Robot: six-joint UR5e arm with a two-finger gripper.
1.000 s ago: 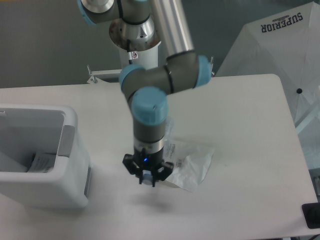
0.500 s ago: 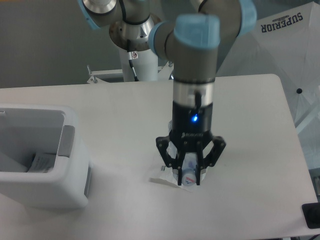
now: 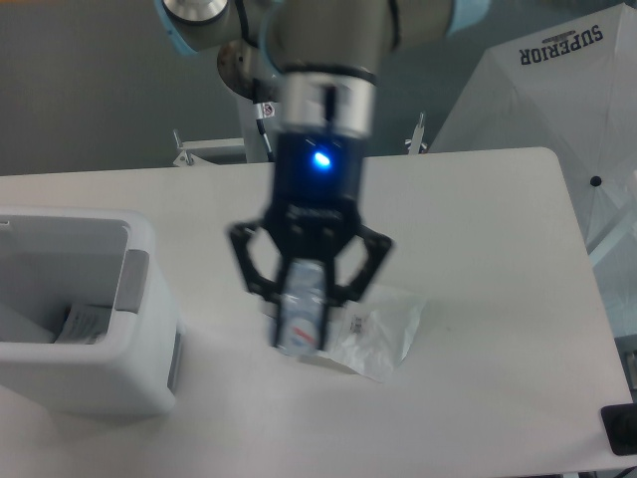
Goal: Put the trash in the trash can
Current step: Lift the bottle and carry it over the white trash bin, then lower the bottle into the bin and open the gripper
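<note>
Fingers clamped on the crushed bottle, hanging mid-frame above the tabletop, long axis roughly up-down, bit blurry. Bin off at the left edge, well apart from the gripper, so probably a carry leftward next. Plastic bag flat on the tabletop, just lower right of the bottle. Something papery already inside the bin.

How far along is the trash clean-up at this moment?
Partway. The gripper is shut on the crushed bottle, held up above the table. The white trash can at left already holds something with a label, not identifiable here. Left: drop the bottle in, then fetch the plastic bag lying on the table.
</note>
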